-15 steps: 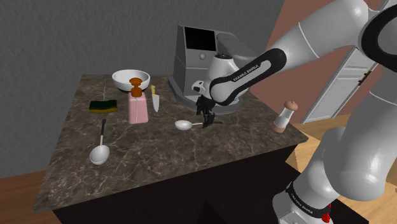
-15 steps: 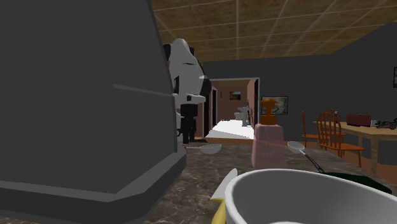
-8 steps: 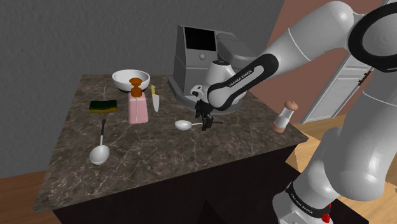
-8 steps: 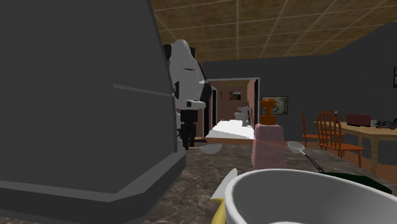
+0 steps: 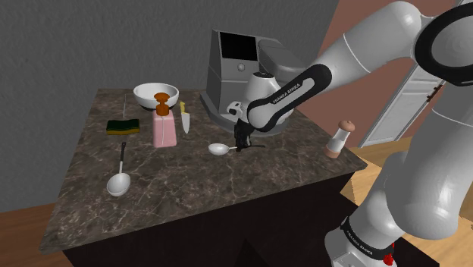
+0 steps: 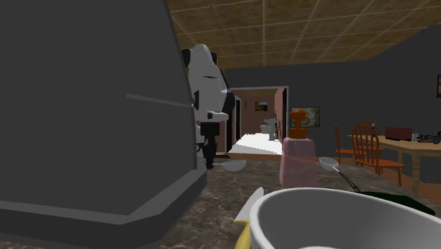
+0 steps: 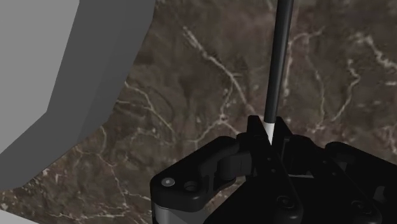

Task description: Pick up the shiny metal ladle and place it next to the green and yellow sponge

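The gripper (image 7: 270,132) clamps the ladle (image 7: 278,60) by the middle of its shaft, so its scoop could swing and slip en route to the sponge (image 5: 123,126), ten o'clock in the shoulder view.

You are looking at the ladle (image 5: 219,149) lying on the tabletop (image 5: 189,190), its pale shiny bowl facing up. The hand (image 5: 241,144) is clasping the middle of its thin shaft. The green and yellow sponge (image 5: 123,126) is lying flat, well apart.
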Robot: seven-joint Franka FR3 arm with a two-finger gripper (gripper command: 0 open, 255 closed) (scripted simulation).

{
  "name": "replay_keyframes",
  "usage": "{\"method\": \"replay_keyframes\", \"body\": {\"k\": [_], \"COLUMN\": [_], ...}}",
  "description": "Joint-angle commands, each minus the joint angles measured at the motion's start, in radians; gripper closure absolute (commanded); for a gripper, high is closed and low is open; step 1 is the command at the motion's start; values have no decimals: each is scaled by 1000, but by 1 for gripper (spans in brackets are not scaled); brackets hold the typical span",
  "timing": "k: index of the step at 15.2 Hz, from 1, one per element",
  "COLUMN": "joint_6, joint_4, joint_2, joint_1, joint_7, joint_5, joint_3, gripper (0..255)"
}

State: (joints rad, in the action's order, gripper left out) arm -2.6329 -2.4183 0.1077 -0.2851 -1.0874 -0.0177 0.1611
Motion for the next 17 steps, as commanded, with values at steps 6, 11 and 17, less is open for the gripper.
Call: {"method": "replay_keyframes", "body": {"k": [6,11,17], "joint_6": [0,68,151], "joint_4": [0,12,33], "joint_2": [0,-57,-119], "joint_1": [0,-2,-3], "joint_7": [0,9,16], "joint_5": [0,-14,-27], "joint_3": [0,3,3], "gripper": [255,255,255]}}
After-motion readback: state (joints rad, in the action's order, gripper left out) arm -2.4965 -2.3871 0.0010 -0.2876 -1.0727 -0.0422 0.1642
